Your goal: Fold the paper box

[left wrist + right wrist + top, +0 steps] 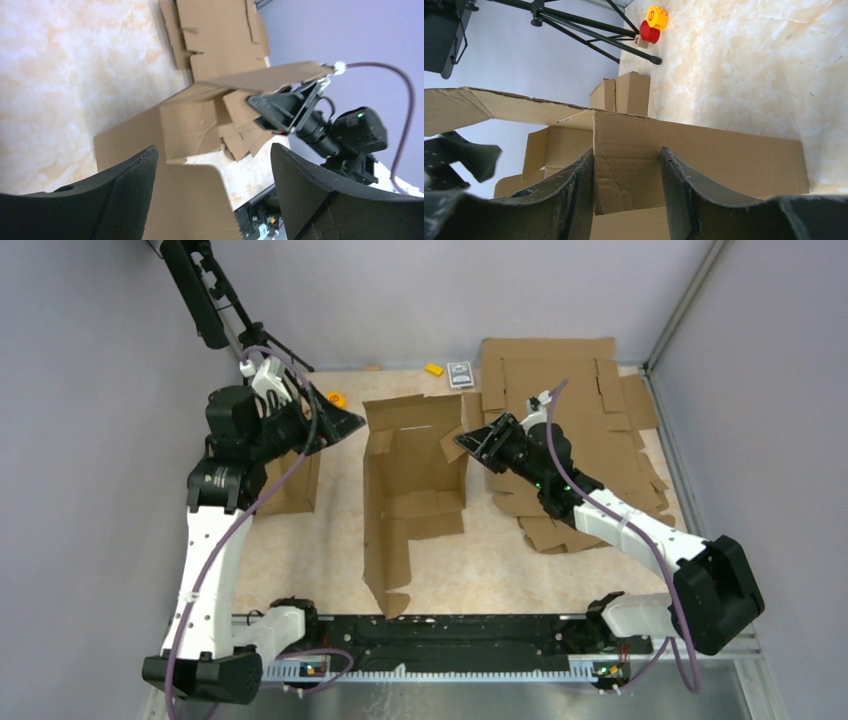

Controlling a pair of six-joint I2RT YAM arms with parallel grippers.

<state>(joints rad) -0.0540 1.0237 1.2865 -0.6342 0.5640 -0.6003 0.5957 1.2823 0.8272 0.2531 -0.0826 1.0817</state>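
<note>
The paper box (415, 480) stands half-formed mid-table, its back and side walls raised and a long panel lying flat toward me. To its left, level with the upper left corner, my left gripper (345, 423) hangs open and empty. In the left wrist view the gripper (214, 150) points across the raised walls of the box (190, 125). My right gripper (470, 440) is at the box's right wall. In the right wrist view its jaws (627, 151) stand apart, the wall panel (624, 145) showing in the gap, its edge against the left finger (584, 170).
A pile of slotted cardboard sheets (570, 400) fills the back right. A smaller cardboard box (295, 485) sits under the left arm. Small yellow (434, 368), dark (460, 375) and orange (335, 398) items lie at the back. A tripod (589, 30) stands at the table's edge.
</note>
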